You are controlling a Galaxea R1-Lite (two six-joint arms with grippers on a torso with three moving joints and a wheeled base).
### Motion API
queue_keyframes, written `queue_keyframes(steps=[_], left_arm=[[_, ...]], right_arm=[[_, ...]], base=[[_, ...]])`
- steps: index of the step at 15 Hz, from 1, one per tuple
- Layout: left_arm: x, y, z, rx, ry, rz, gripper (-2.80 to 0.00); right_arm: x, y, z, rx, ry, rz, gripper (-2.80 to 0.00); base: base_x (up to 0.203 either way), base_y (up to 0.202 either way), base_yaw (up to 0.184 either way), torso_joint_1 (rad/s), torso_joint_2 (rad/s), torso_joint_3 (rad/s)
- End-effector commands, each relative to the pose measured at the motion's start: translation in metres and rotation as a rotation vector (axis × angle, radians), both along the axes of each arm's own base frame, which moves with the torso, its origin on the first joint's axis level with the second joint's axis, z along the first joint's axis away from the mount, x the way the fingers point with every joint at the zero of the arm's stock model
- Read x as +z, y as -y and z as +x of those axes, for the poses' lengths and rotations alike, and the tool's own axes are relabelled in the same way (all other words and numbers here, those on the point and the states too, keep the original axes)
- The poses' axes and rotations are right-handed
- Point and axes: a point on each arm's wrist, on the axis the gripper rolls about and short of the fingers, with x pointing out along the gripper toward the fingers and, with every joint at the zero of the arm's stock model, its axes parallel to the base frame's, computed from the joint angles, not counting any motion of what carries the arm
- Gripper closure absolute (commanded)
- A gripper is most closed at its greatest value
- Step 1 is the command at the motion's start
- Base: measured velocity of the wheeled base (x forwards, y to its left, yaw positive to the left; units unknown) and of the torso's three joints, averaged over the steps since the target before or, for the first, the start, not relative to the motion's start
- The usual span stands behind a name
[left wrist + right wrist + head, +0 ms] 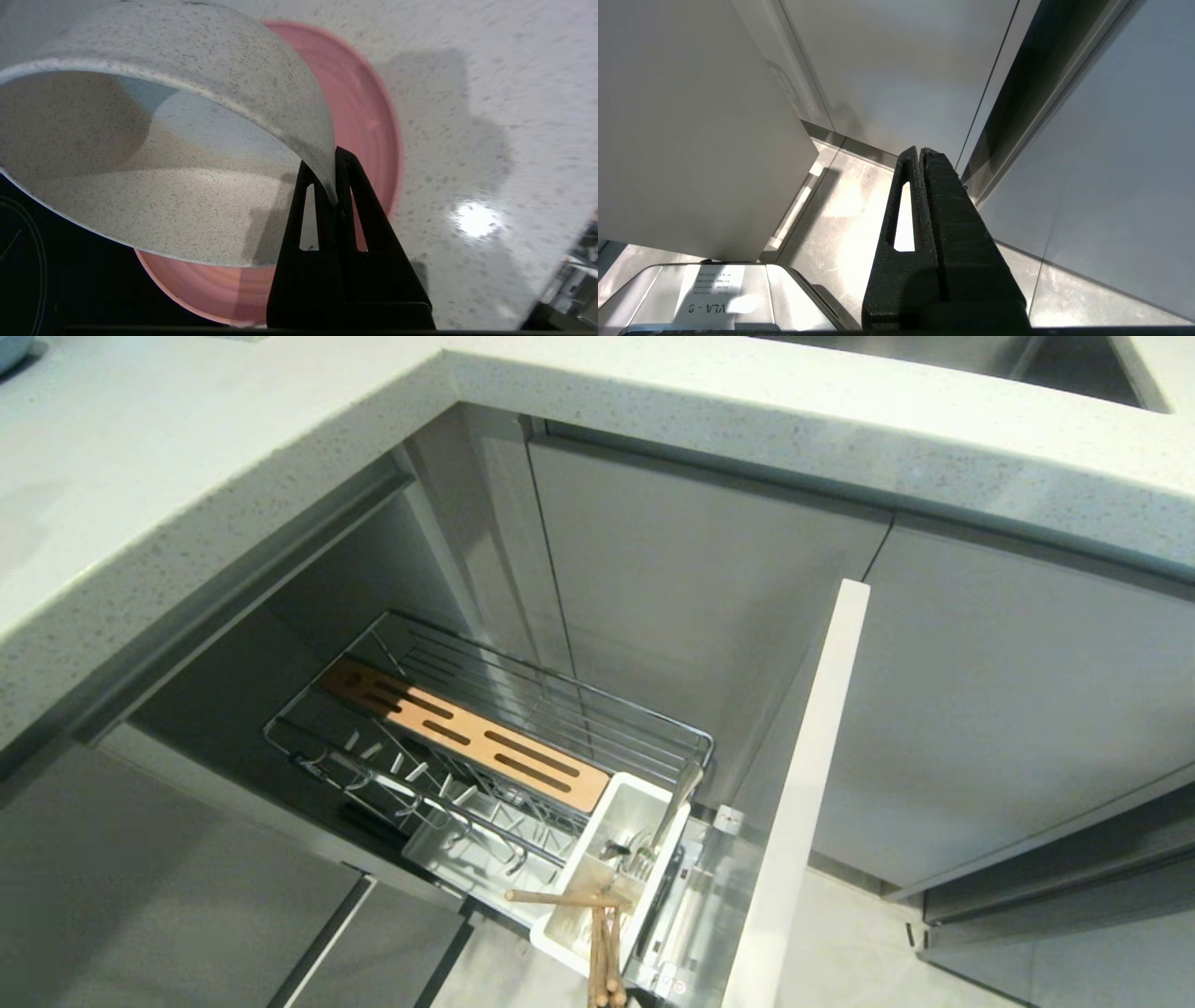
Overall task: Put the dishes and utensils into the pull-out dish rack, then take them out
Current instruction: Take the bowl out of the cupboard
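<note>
1. You see a pale speckled worktop (187, 476) wrapping a corner of grey cabinets.
2. Your left gripper (327, 186) pinches the rim of the speckled cream bowl (163, 163), above the pink plate (369, 116) on the worktop.
3. Your right gripper (920, 154) hangs closed, empty.
4. The pull-out dish rack (504, 747) stands open; chopsticks (597, 933) and spoon (667, 817) sit in its tub.

The left hand (329, 186) is clamped tight, its two black fingers (362, 205) pinching the rim of the cream-white bowl (154, 154) and carrying it tilted; the right hand (921, 156) hangs parked, fingers pressed together, gripping nothing; neither arm shows in the head view.
</note>
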Motion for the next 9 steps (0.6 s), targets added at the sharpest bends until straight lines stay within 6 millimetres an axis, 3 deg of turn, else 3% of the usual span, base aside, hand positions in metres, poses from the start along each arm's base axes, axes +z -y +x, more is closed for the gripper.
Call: queue_keyframes(steps=[1,4,9], left_arm=[[-0.005,-0.008,0.021,0.047,-0.072,0.008,0.0],[-0.008,-0.014,0.03,0.166,-0.121,0.045,0.0],[-0.021,-0.013,0.024,0.165,-0.279,0.074,0.0]], right_arm=[[0.0,0.0,0.0,0.0,-0.002,0.0,0.0],[0.0,0.0,0.0,0.0,-0.002,0.0,0.0],[0.0,0.0,0.0,0.0,-0.002,0.0,0.0]], base=[[0.0,0.0,0.0,0.0,0.0,0.0],[0.0,0.0,0.0,0.0,0.0,0.0],[0.0,0.0,0.0,0.0,0.0,0.0]])
